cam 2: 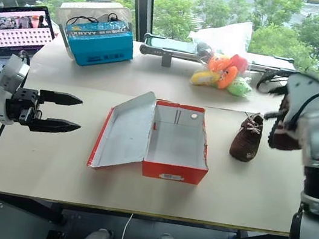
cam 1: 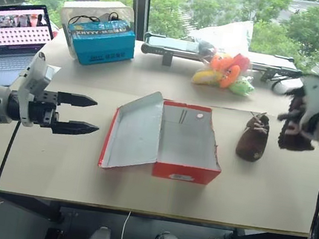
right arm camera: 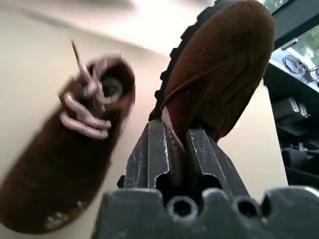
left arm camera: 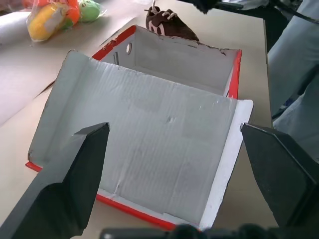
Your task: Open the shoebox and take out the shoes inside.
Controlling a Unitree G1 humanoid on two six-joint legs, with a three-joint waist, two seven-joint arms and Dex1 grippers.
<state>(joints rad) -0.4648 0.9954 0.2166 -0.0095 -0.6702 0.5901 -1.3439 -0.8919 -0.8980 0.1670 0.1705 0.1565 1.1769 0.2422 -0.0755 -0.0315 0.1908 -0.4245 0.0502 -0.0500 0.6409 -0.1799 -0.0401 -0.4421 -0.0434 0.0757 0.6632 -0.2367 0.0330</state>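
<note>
Right gripper [right arm camera: 172, 149], black fingers pinched on edge of second dark brown suede shoe [cam 2: 283, 131], carried above beige table [cam 1: 136, 183]. Best lowered just beside first brown shoe [cam 1: 253, 137], right of emptied red cardboard shoebox [cam 1: 191, 143]. Left gripper [cam 1: 78, 113] spread, idle.

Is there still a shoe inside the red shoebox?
No, the shoebox lies open and bare inside; one shoe stands on the table beside it.
</note>
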